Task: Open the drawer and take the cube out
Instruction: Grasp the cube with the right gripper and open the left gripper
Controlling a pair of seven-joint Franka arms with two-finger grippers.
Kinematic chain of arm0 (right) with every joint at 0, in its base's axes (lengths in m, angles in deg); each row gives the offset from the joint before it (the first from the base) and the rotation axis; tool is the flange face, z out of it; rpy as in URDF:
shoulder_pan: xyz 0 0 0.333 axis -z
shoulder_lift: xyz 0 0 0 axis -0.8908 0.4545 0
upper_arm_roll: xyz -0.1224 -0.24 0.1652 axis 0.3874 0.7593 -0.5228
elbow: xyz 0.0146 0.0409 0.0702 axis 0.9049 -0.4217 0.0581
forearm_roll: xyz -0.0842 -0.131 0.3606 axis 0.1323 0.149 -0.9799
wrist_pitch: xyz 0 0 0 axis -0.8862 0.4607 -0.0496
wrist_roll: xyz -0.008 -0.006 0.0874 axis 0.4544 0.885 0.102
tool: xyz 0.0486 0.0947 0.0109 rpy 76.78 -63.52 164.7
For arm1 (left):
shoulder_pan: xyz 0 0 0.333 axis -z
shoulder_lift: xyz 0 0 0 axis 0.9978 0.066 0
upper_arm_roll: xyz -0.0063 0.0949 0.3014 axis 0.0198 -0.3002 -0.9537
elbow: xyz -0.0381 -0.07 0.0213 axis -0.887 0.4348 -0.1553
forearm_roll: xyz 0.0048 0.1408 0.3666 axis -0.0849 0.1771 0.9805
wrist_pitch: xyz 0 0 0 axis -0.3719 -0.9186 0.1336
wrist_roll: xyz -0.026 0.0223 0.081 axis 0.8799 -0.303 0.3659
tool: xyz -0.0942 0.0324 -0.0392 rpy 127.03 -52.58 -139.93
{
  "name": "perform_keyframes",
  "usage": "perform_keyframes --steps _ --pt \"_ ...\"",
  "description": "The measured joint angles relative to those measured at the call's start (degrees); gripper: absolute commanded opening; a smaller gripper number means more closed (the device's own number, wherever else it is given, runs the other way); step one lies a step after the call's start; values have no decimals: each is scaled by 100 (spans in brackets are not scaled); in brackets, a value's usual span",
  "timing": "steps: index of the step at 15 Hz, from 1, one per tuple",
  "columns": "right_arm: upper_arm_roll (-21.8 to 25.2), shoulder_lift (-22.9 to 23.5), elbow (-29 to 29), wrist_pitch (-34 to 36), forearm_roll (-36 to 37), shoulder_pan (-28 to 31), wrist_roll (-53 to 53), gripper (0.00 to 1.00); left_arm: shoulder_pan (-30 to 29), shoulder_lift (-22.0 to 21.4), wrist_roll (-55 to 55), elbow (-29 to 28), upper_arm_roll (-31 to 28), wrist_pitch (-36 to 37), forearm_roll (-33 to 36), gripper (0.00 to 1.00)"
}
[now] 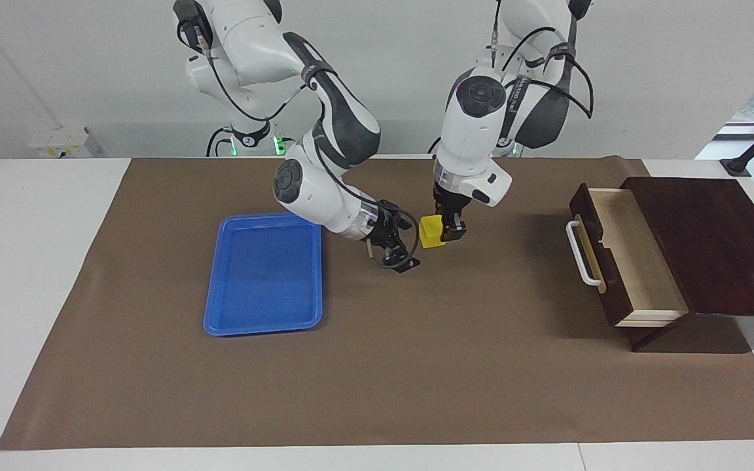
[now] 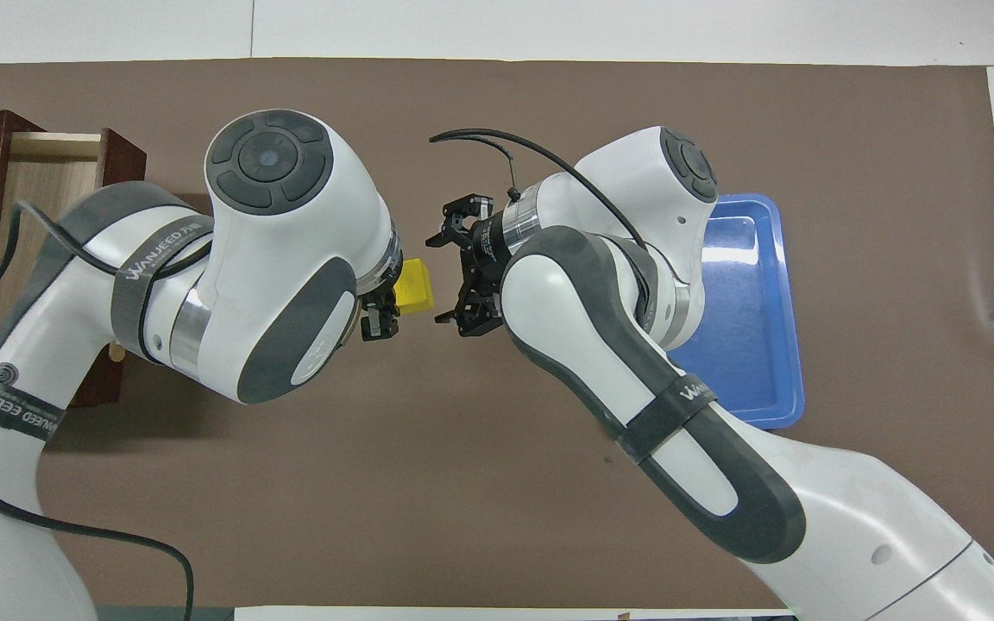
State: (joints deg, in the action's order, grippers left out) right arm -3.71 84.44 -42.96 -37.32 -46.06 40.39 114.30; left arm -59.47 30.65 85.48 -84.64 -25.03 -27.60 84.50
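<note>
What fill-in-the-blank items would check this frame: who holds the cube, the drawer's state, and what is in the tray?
1. The yellow cube is held by the ____ gripper.
2. The drawer of the wooden box stands ____.
3. The right gripper, beside the cube, has its fingers ____.
4. The blue tray holds ____.

Missing words: left; open; open; nothing

Cube (image 1: pixel 430 231) above mat (image 1: pixel 377 366), between tray (image 1: pixel 220 314) and drawer (image 1: pixel 639 275).
</note>
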Motion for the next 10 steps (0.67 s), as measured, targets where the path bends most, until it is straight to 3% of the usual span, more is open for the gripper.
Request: perform_keyframes --steps 10 --pt "-3 -190 41 250 21 -141 -27 100 2 0 0 -5 16 -16 0 0"
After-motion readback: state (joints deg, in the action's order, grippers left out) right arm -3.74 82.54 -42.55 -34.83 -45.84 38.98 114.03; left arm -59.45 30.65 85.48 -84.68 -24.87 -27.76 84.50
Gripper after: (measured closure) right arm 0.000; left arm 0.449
